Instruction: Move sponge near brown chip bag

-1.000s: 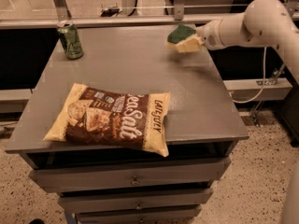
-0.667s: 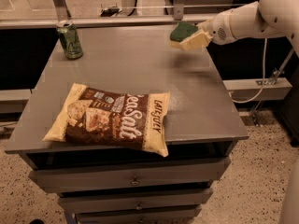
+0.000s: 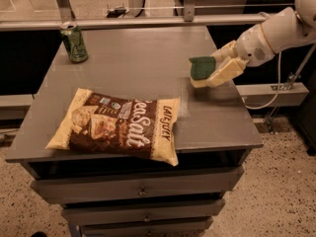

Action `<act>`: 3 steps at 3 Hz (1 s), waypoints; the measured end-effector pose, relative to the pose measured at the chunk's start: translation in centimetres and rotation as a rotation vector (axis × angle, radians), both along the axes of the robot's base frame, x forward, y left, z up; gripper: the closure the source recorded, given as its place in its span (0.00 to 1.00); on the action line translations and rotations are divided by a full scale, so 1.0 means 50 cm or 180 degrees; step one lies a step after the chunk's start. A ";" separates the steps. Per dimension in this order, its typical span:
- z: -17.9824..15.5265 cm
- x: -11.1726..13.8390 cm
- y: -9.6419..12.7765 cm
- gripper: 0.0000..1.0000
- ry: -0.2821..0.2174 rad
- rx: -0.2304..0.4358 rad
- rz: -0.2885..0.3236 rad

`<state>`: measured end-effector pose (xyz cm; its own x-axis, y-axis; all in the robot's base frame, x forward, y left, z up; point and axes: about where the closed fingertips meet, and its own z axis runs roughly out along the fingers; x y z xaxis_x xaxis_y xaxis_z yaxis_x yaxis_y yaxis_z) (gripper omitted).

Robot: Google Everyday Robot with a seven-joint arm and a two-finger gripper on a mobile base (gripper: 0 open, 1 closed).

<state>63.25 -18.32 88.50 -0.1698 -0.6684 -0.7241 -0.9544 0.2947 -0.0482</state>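
The sponge [image 3: 202,67], dark green on top with pale yellow foam below, is held in my gripper [image 3: 216,69] a little above the right side of the grey table [image 3: 138,58]. The gripper's cream fingers [image 3: 226,71] are shut on the sponge, with the white arm reaching in from the right. The brown chip bag [image 3: 117,125] lies flat near the table's front edge, left of centre, with white "Sea Salt" lettering. The sponge is to the right of and behind the bag, apart from it.
A green drink can [image 3: 74,43] stands at the table's back left corner. A metal rail [image 3: 148,22] runs behind the table. Drawers [image 3: 140,191] sit under the tabletop. A cable [image 3: 269,100] hangs to the right of the table.
The gripper with the sponge has moved from the table's back right towards the front, closer to the chip bag.
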 end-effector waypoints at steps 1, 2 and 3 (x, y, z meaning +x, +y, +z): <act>-0.040 -0.100 -0.021 1.00 0.0292 -0.0222 0.0473; -0.053 -0.167 -0.014 0.85 0.0368 -0.0353 0.0991; -0.062 -0.206 0.015 0.54 0.0293 -0.0407 0.1424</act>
<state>52.93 -17.57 85.42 0.0956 -0.7733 -0.6268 -0.9882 -0.1492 0.0334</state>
